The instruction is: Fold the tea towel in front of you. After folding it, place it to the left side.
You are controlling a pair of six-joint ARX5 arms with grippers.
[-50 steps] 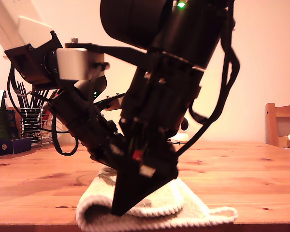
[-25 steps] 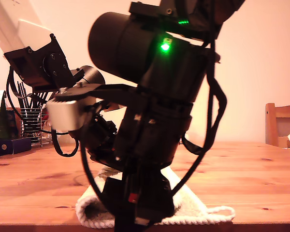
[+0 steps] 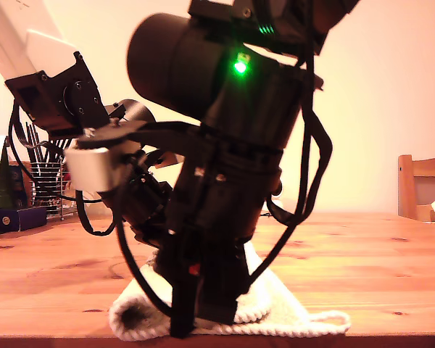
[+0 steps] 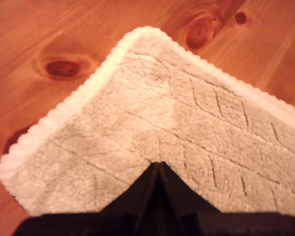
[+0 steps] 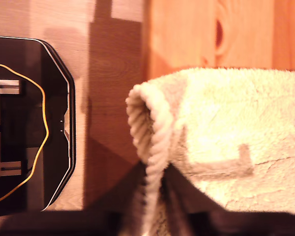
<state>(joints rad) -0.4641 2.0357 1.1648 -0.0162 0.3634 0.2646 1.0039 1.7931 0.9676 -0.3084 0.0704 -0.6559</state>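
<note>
The cream-white tea towel (image 3: pixel 283 313) lies folded over at the wooden table's front edge, with a rolled fold at its end on the exterior view's left. A big black arm stands over it close to the camera, and its gripper (image 3: pixel 185 326) points down into the cloth. A further arm reaches in behind it. In the first wrist view my first gripper (image 4: pixel 160 169) is shut at a point on the towel (image 4: pixel 162 108), near a corner. My second gripper (image 5: pixel 155 184) is shut on the towel's ribbed hem (image 5: pixel 150 142), which runs down between its fingers.
The wooden table (image 3: pixel 370 268) stretches back towards a wall. A wire rack of utensils (image 3: pixel 47 185) and a dark box (image 3: pixel 18 217) stand at the exterior view's far left, a wooden chair (image 3: pixel 420 185) at its right. A black device with a yellow wire (image 5: pixel 29 128) lies off the table, below and beyond its front edge.
The near arm has swung and dropped lower over the towel, its pale camera block sinking toward the exterior view's left. The towel's rolled end has crept slightly that way.
</note>
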